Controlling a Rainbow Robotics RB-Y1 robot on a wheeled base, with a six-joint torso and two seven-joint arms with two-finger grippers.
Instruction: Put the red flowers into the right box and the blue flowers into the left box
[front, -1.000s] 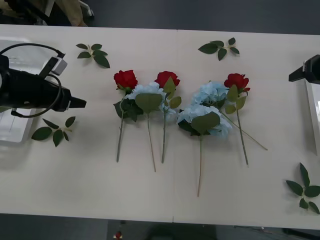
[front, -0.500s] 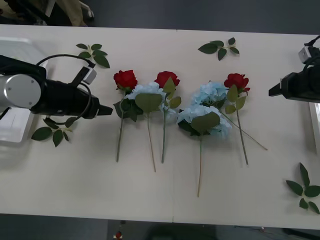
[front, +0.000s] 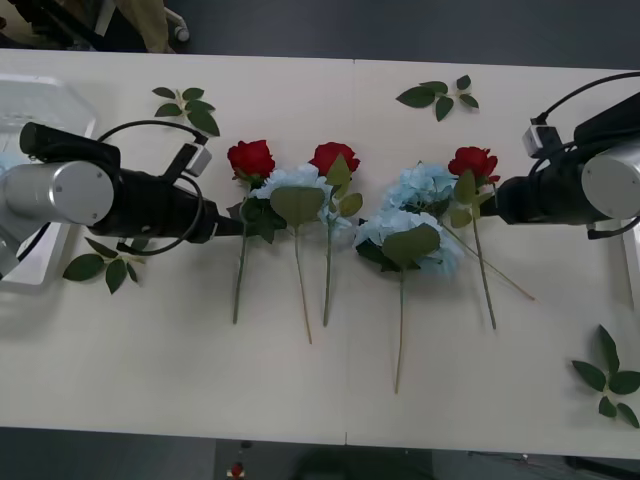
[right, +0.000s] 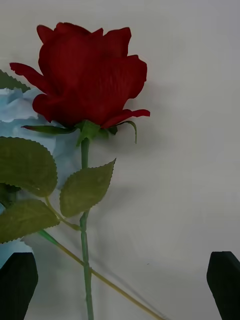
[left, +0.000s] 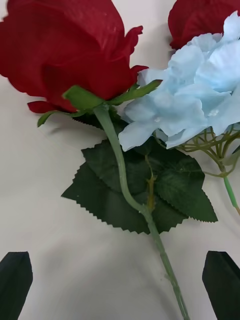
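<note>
Three red flowers lie in a row mid-table: a left rose (front: 251, 158), a middle rose (front: 333, 157) and a right rose (front: 473, 162). Blue flowers (front: 295, 185) (front: 424, 186) (front: 410, 240) lie among them. My left gripper (front: 236, 228) is low beside the left rose's stem. It is open, and the rose (left: 65, 50) and stem (left: 125, 185) lie ahead of its black fingers (left: 15, 285). My right gripper (front: 490, 208) is open beside the right rose (right: 90, 75), whose stem (right: 85, 230) lies below its fingers (right: 225, 282). The left box (front: 45, 100) sits at the far left. The right box (front: 634, 265) shows as an edge at the far right.
Loose green leaf sprigs (front: 105, 265) lie at the back left (front: 190, 105), the back right (front: 440, 95), under my left arm and at the front right (front: 610, 380). Long thin stems stretch from the blooms toward the table's front edge.
Both arms have swung inward from the table's sides. The left gripper has come up to the left rose, and the right gripper to the right rose. The flowers have not moved.
</note>
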